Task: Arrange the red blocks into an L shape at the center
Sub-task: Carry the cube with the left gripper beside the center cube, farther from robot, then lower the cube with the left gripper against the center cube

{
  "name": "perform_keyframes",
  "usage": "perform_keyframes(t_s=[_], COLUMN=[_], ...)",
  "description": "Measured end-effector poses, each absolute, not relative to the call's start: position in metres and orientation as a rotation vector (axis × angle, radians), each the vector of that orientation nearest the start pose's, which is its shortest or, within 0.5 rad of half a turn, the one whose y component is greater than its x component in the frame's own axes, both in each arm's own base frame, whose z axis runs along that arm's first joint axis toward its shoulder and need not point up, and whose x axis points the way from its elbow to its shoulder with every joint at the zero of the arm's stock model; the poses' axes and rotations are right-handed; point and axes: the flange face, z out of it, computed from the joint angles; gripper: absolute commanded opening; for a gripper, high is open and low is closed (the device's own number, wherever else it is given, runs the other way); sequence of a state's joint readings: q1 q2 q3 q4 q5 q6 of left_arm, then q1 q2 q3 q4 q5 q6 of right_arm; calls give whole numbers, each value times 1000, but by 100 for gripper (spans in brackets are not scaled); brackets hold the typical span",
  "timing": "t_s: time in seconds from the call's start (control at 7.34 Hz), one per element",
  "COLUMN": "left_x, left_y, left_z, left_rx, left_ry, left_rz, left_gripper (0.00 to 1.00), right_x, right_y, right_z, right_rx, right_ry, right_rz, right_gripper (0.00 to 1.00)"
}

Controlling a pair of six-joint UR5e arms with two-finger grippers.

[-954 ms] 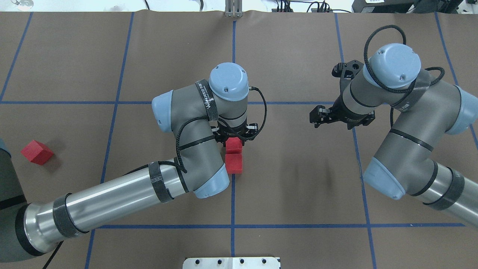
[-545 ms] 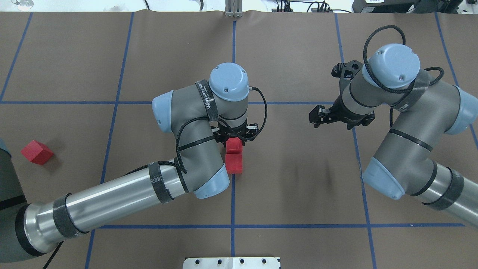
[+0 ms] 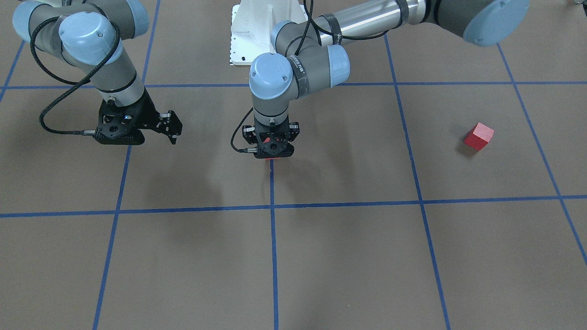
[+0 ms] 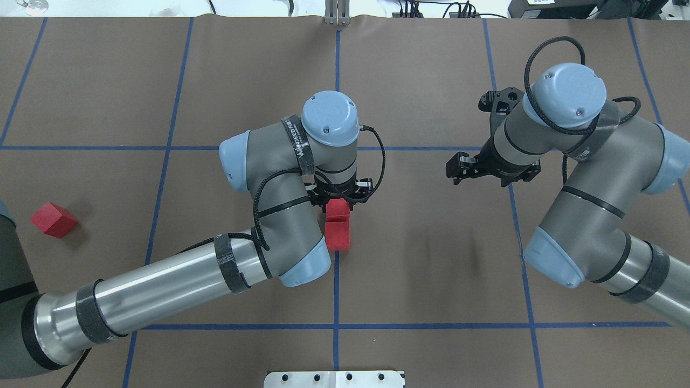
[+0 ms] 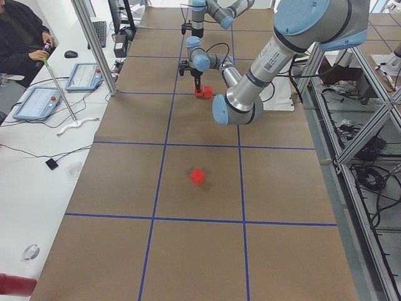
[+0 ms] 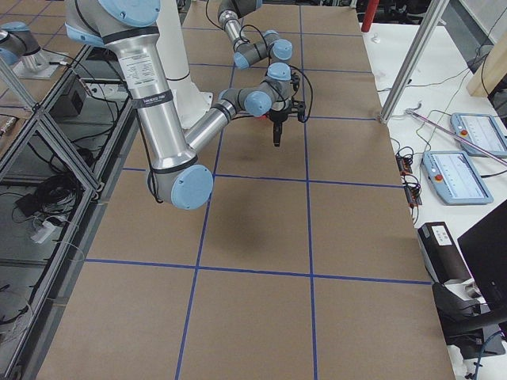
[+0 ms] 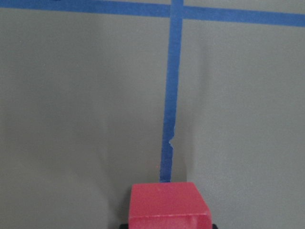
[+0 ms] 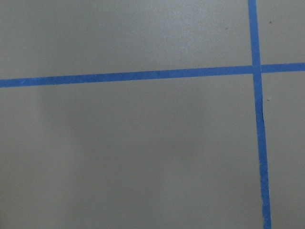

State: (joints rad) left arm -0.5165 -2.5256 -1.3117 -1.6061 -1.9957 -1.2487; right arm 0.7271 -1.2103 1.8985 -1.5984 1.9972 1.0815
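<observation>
Two red blocks lie in a row on the centre blue tape line (image 4: 336, 280). The far block (image 4: 338, 209) sits between the fingers of my left gripper (image 4: 339, 203), which looks shut on it. That block fills the bottom of the left wrist view (image 7: 169, 205). In the front view only a red sliver (image 3: 270, 159) shows under the left gripper (image 3: 272, 153). The near block (image 4: 337, 235) touches the far one and lies free. A third red block (image 4: 53, 220) (image 3: 478, 136) sits alone far out on my left. My right gripper (image 4: 456, 169) (image 3: 171, 126) hovers open and empty to the right.
The white base plate (image 4: 334, 379) (image 3: 250, 32) sits at the robot's edge of the table. Brown paper with a blue tape grid covers the table. A person sits at a side desk with tablets (image 5: 37, 103) beyond the table's far edge.
</observation>
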Motion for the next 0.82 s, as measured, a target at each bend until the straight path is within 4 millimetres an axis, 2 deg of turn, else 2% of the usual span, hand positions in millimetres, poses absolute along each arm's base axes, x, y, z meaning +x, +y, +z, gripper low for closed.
perform_keyframes(t_s=[0.41,0.82], left_x=[626,628], left_y=[-458,-452], left_z=[173,173], left_rx=[-78,-83], left_ry=[824,825], left_rz=[-24,-18], left_gripper=[0,0], right_x=[-377,-376], right_y=[-459,-458], right_z=[321,319], right_rx=[35,37], right_ry=[-769,-772], right_rz=[86,86], right_gripper=[99,99])
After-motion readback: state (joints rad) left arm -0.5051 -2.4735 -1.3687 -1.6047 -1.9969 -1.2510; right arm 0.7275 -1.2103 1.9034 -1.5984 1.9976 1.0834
